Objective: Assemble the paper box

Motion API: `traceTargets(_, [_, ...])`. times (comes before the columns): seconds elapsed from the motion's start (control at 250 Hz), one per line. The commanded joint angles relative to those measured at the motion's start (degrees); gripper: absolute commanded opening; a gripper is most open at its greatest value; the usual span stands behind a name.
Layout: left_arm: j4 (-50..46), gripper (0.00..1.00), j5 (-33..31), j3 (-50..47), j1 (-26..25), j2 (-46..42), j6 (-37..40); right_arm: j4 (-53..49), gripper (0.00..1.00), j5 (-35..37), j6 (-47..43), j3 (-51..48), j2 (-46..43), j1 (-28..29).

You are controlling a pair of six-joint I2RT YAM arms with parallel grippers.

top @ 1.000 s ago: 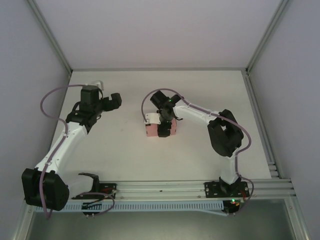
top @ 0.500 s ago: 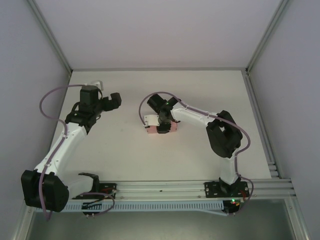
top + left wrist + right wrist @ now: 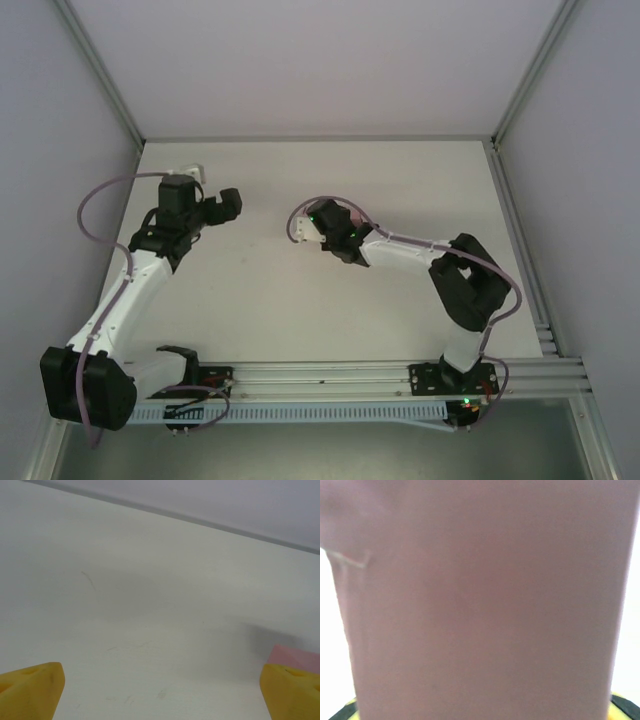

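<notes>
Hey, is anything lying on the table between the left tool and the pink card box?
Nothing visible. In the left wrist view the left tool stands open over bare white table, and the small pink card box peeks in at the right beyond its yellow fingertip. The right tool appears closed on that box.

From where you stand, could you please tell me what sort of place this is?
Probably a lab robot test cell: a white table boxed in by plain walls and aluminium posts, with the left arm and right arm bolted to a rail at its near edge.
</notes>
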Motion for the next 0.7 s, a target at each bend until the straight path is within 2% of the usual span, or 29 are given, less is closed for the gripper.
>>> traceTargets(0.0, [0.18, 1.00, -0.83, -0.84, 0.40, -0.88, -0.38, 12.60, 0.31, 7.57, -5.26, -2.12, 3.65, 0.13])
traceTargets(0.112, [0.10, 1.00, -0.49, -0.91, 0.38, -0.74, -0.20, 20.61, 0.35, 4.37, -6.62, -7.11, 4.42, 0.01])
traceTargets(0.268, [0.97, 1.00, 0.36, -1.50, 0.39, -0.60, -0.47, 20.67, 0.39, -2.58, -5.65, -11.24, 2.63, -0.09])
traceTargets(0.363, [1.34, 1.00, 1.55, -1.89, 0.38, -0.24, -0.46, 20.48, 0.41, -3.81, -5.39, -13.29, 2.14, -0.09])
traceTargets(0.515, [1.30, 1.00, 1.46, -1.87, 0.39, 0.37, -0.49, 12.63, 0.54, -4.52, -2.08, -12.81, 1.05, 0.16])
traceTargets(0.699, [2.19, 1.00, 3.68, -2.37, 0.38, 1.13, -0.90, -3.34, 0.81, -11.02, 5.65, -8.52, -2.08, 0.26])
